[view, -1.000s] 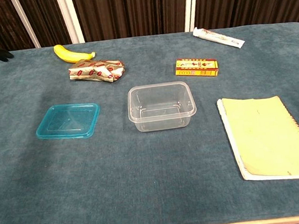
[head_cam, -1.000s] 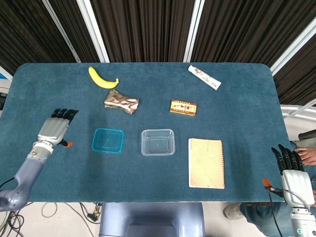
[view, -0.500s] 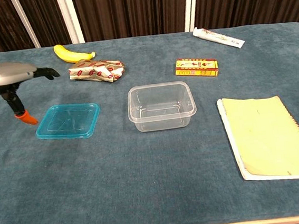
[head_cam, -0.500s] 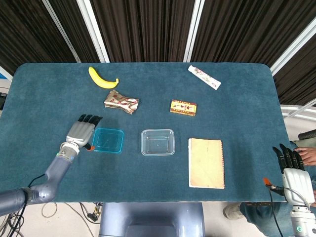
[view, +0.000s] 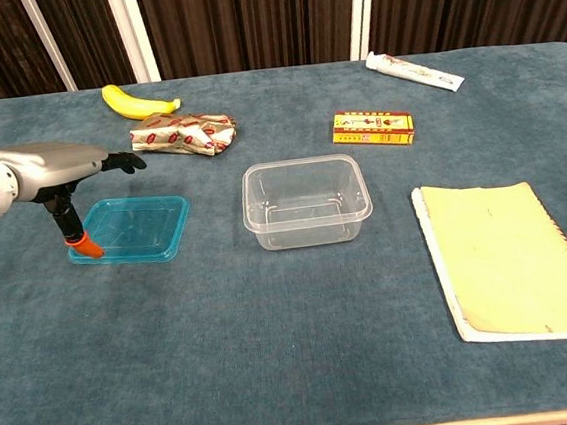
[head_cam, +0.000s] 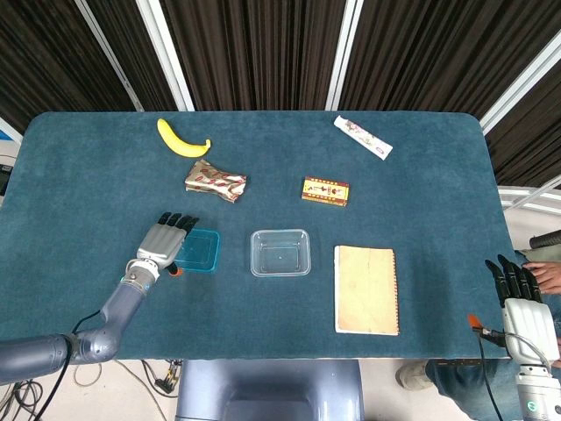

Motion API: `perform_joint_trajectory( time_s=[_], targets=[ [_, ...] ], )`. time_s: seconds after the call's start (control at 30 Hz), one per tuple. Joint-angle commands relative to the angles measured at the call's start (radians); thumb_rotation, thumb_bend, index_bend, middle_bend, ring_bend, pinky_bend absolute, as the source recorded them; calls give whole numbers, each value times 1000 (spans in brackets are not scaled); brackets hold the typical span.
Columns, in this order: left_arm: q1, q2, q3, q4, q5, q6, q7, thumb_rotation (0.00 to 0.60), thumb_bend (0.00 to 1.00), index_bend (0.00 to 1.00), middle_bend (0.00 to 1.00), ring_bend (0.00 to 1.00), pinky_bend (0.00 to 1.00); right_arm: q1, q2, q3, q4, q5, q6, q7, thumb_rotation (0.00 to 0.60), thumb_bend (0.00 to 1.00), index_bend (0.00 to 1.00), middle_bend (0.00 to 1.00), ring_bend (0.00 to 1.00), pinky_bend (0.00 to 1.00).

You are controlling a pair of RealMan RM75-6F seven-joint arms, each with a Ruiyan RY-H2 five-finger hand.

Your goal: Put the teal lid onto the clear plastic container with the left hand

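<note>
The teal lid (head_cam: 200,251) (view: 136,229) lies flat on the blue table (head_cam: 421,167), left of the clear plastic container (head_cam: 280,253) (view: 306,202), which stands upright and empty. My left hand (head_cam: 166,239) (view: 58,162) hovers over the lid's left edge with its fingers stretched out flat and nothing in them. Its orange-tipped thumb (view: 84,244) points down at the lid's near left corner. My right hand (head_cam: 519,303) stays beyond the table's right front corner, fingers extended and empty; the chest view does not show it.
A banana (head_cam: 180,139) and a foil snack pack (head_cam: 215,181) lie behind the lid. A red-yellow box (head_cam: 325,190) and a tube (head_cam: 362,137) sit further back right. A tan notebook (head_cam: 365,288) lies right of the container.
My left hand has travelled right from the table's left side to the lid's left edge, its thumb tip now at the lid's corner. The lid, the container and my right hand have not moved.
</note>
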Motion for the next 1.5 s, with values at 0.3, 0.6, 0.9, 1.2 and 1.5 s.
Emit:
perform_joint_trajectory(
  time_s=[0.3, 0.6, 0.9, 1.2, 1.5],
  targets=[
    [-17, -33, 22, 41, 35, -17, -27, 600, 95, 0, 62, 0, 0, 1, 3, 0, -6, 7, -8, 1, 600, 273, 90, 5, 22, 0],
    [-31, -59, 35, 66, 44, -33, -39, 600, 95, 0, 74, 0, 0, 1, 5, -1, -7, 6, -7, 3, 600, 273, 89, 5, 22, 0],
    [-45, -77, 45, 86, 28, -28, -29, 600, 95, 0, 87, 0, 0, 0, 5, 0, -8, 7, -6, 6, 600, 274, 89, 5, 22, 0],
    [-54, -62, 50, 89, 14, -37, -32, 600, 95, 0, 87, 0, 0, 0, 4, 1, -8, 10, -6, 1, 600, 273, 89, 5, 22, 0],
    [-61, -52, 60, 100, 5, -49, -35, 600, 96, 0, 88, 0, 0, -1, 3, 2, -11, 17, -7, -6, 600, 273, 89, 5, 22, 0]
  ],
)
